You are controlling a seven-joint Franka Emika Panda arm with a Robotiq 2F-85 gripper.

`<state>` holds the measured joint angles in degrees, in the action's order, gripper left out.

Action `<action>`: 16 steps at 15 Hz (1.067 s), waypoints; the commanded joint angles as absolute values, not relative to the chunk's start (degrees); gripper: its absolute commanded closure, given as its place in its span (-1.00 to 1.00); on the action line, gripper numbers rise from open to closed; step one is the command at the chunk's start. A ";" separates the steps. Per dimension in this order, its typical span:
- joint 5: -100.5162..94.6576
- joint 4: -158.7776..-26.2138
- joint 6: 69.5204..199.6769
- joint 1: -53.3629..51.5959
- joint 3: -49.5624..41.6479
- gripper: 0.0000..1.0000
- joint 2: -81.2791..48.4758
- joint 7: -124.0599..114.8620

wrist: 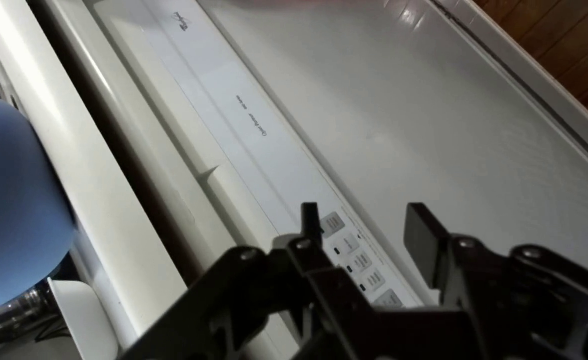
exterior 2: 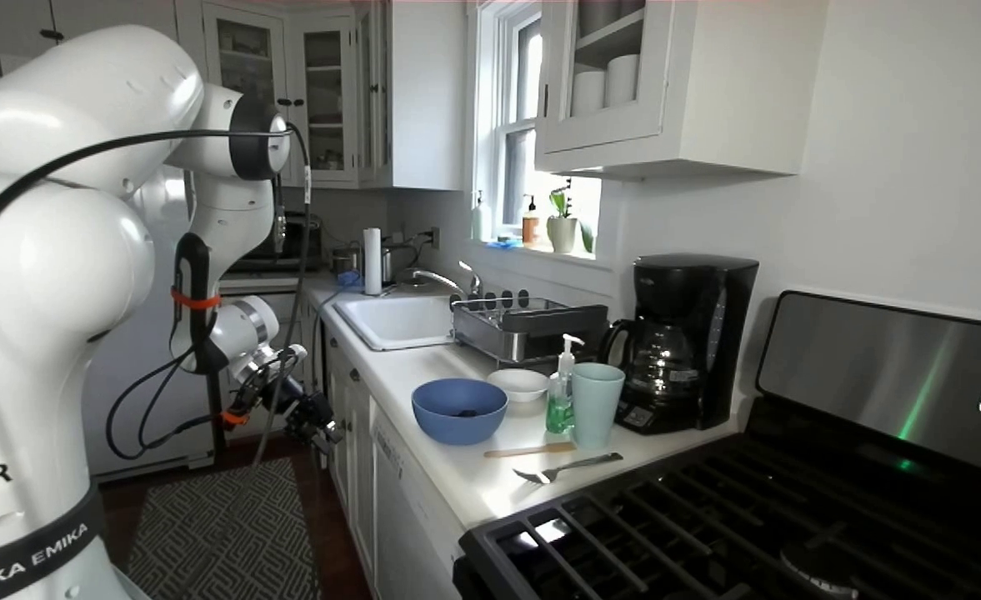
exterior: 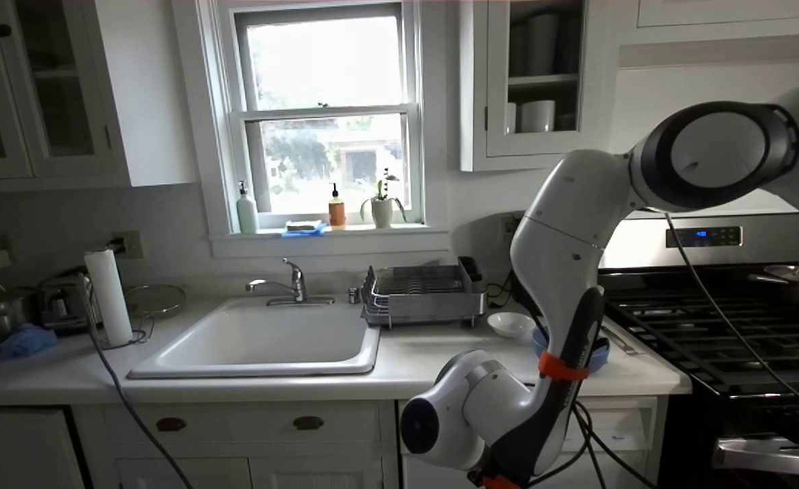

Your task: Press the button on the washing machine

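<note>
The dishwasher is a white, flat-fronted built-in unit under the counter. Its front panel [wrist: 423, 110] fills the right of the wrist view, and it also shows in both exterior views [exterior: 609, 435] [exterior 2: 411, 529]. Its control strip [wrist: 254, 115] runs diagonally and bears printed marks. Several grey buttons [wrist: 361, 260] with small dark marks sit at the strip's lower end. My gripper [wrist: 363, 215] is open and empty, with its fingers apart over the button area. The left finger partly hides the strip. My gripper [exterior 2: 330, 435] also shows in an exterior view, pointing toward the cabinet fronts.
The countertop edge [wrist: 84, 150] runs above the machine. A blue bowl [exterior 2: 459, 410], a white bowl [exterior 2: 519, 385], a cup [exterior 2: 597, 404] and a soap bottle [exterior 2: 558, 408] stand on it. The stove [exterior 2: 648, 533] is beside the machine. A sink [exterior: 270, 339] and dish rack [exterior: 433, 302] are further along.
</note>
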<state>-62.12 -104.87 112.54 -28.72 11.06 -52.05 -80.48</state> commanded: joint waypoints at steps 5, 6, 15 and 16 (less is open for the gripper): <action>-63.92 -93.89 109.96 -31.14 8.83 1.00 -60.74 -76.45; -64.30 -92.69 110.08 -31.36 8.46 1.00 -61.56 -76.04; -65.99 -83.80 108.69 -32.24 5.75 1.00 -68.60 -71.70; -65.98 -82.92 108.39 -32.26 5.47 1.00 -69.35 -71.41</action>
